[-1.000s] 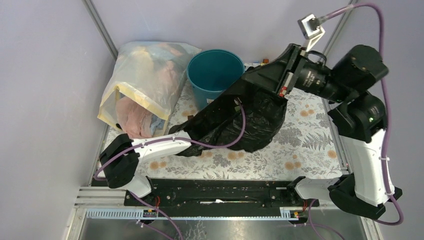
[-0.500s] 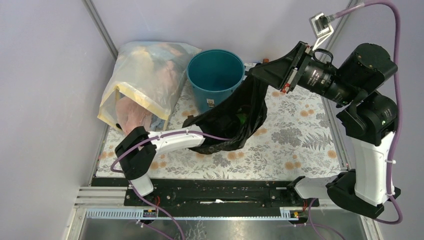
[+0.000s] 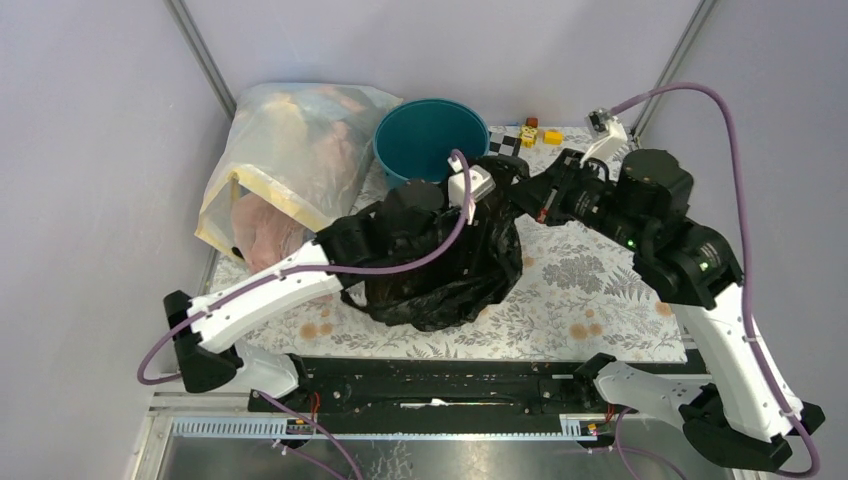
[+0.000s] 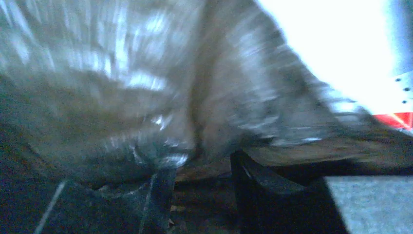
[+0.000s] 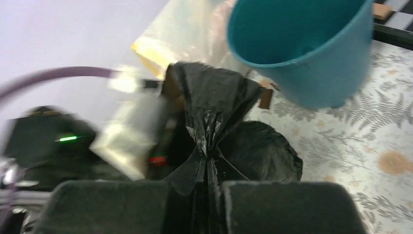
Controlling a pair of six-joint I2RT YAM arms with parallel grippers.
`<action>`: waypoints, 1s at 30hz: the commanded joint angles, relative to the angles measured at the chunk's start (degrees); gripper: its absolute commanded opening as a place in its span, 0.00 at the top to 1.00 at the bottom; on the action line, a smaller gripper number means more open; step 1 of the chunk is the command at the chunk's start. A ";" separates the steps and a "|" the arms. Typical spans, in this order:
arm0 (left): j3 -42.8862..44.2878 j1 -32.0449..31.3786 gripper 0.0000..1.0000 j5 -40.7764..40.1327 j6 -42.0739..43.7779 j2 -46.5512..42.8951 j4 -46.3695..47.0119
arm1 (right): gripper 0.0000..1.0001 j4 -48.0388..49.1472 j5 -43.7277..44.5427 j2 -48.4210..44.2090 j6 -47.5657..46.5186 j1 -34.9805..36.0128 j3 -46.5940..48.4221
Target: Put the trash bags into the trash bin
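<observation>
The black trash bag [image 3: 440, 275] hangs from my right gripper over the floral cloth, just in front of the teal trash bin [image 3: 428, 140]. My right gripper [image 5: 209, 204] is shut on a pinched fold of the bag's film [image 5: 210, 122], close to the bin's near-right side; the bin [image 5: 302, 48] stands empty in the right wrist view. My left arm reaches over the bag, its wrist [image 3: 432, 210] pressed into the top of it. In the blurred left wrist view my left gripper [image 4: 202, 187] stands open, glossy bag film [image 4: 122, 97] draped above and against its left finger [image 4: 163, 187].
A big translucent yellowish bag of clothes [image 3: 290, 170] leans against the bin's left side. Small coloured blocks [image 3: 540, 132] and a checkered marker [image 3: 505, 141] lie behind the bin on the right. The cloth [image 3: 610, 290] ends at frame rails on both sides.
The right gripper came down from high at the right to beside the bin, still holding the bag. The left arm swung up and forward onto the bag, and its jaws opened.
</observation>
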 commanded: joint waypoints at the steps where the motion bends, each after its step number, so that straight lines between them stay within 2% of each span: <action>1: 5.67 -1.28 0.53 5.63 -3.67 -2.49 -2.35 | 1.00 2.05 8.36 -0.41 -3.01 -0.06 -1.42; 7: 11.75 -1.40 0.48 6.44 -9.17 -7.15 -5.89 | 1.00 0.43 14.60 -0.26 -5.45 -0.01 -0.43; 9: 13.75 -1.43 0.46 3.54 -11.63 -8.54 -9.61 | 1.00 0.13 16.56 -0.37 -6.15 -0.09 0.00; 12: 14.85 -1.39 0.36 -1.68 -15.00 -11.20 -15.97 | 1.00 -0.33 18.24 -0.18 -7.19 -0.07 1.52; 15: 8.05 -1.39 0.24 -5.14 -19.20 -17.36 -16.49 | 1.00 -1.05 18.75 0.88 -8.18 -0.09 3.69; 19: -1.03 -1.39 0.17 -7.45 -23.84 -25.29 -15.49 | 1.00 -1.40 19.54 1.51 -8.86 -0.09 4.37; 22: -8.21 -1.39 0.09 -12.23 -28.38 -30.85 -13.99 | 1.00 -1.17 18.85 1.51 -8.80 -0.08 4.18; 26: -15.90 -1.42 0.08 -14.91 -33.13 -36.18 -13.56 | 1.00 -1.08 17.94 1.43 -8.85 -0.05 4.43; 30: -23.60 -1.40 0.09 -10.42 -35.67 -39.96 -8.57 | 1.00 -0.81 16.97 1.01 -8.49 -0.08 3.68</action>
